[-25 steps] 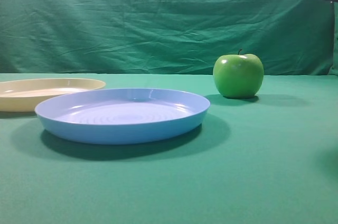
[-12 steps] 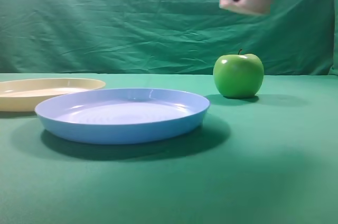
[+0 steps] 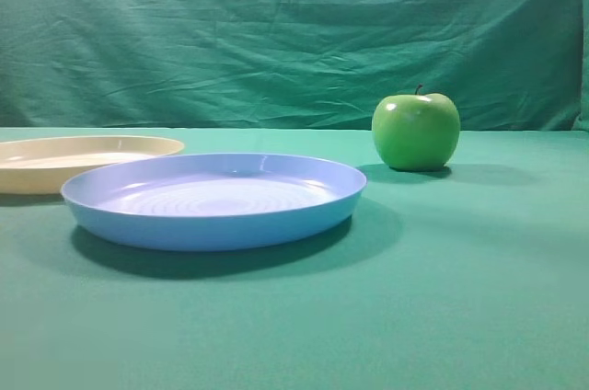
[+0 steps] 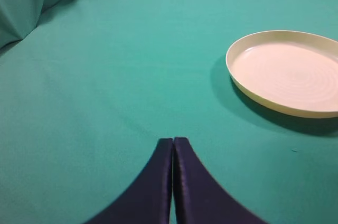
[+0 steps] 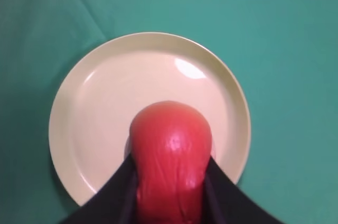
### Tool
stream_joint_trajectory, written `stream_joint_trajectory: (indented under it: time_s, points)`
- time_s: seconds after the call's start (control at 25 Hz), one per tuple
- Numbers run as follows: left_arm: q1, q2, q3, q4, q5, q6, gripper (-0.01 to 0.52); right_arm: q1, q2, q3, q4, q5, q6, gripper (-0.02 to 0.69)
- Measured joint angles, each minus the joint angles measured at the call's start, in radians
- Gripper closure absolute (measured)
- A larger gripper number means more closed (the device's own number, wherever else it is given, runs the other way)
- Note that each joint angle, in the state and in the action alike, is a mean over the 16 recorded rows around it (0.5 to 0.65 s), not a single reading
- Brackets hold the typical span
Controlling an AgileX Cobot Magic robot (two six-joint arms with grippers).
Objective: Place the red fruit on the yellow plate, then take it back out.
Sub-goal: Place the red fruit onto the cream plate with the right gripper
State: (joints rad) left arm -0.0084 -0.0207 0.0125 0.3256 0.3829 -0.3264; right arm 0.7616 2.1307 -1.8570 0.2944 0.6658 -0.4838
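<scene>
One red fruit (image 5: 171,155) gripped in right jaws above one yellow plate (image 5: 95,102); left jaws pressed together; one blue plate (image 3: 213,201), one green apple (image 3: 415,131).

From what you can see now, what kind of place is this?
Probably a staged test setup, not a kitchen. A green cloth backdrop hangs behind a table covered in the same cloth, and only a few props lie on it: a yellow plate, a blue plate and a green apple.

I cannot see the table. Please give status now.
Right gripper shut on red fruit, above yellow plate. Left gripper shut, empty. Nothing in the way.
</scene>
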Motion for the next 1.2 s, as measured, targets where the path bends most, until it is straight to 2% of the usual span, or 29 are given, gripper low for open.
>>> stream_joint_trajectory:
  time_s: [0.16,0.28,0.52,0.76,0.88,1.0,1.2]
  points:
    - [0.0,0.0,0.0,0.0,0.0,0.0,0.514,0.035,0.099,-0.06,0.007,-0.047,-0.014,0.472]
    - [0.0,0.0,0.0,0.0,0.0,0.0,0.514,0.052,0.154,-0.084,0.013,-0.086,-0.026,0.437]
    - [0.0,0.0,0.0,0.0,0.0,0.0,0.514,0.066,0.216,-0.096,0.024,-0.15,-0.044,0.281]
    - [0.0,0.0,0.0,0.0,0.0,0.0,0.514,0.063,0.224,-0.096,0.03,-0.144,-0.051,0.102]
    - [0.0,0.0,0.0,0.0,0.0,0.0,0.514,0.058,0.201,-0.096,0.03,-0.116,-0.05,0.053]
    - [0.0,0.0,0.0,0.0,0.0,0.0,0.514,0.049,0.159,-0.097,0.029,-0.069,-0.043,0.071]
    - [0.0,0.0,0.0,0.0,0.0,0.0,0.514,0.024,0.052,-0.097,0.026,0.047,0.01,0.239]
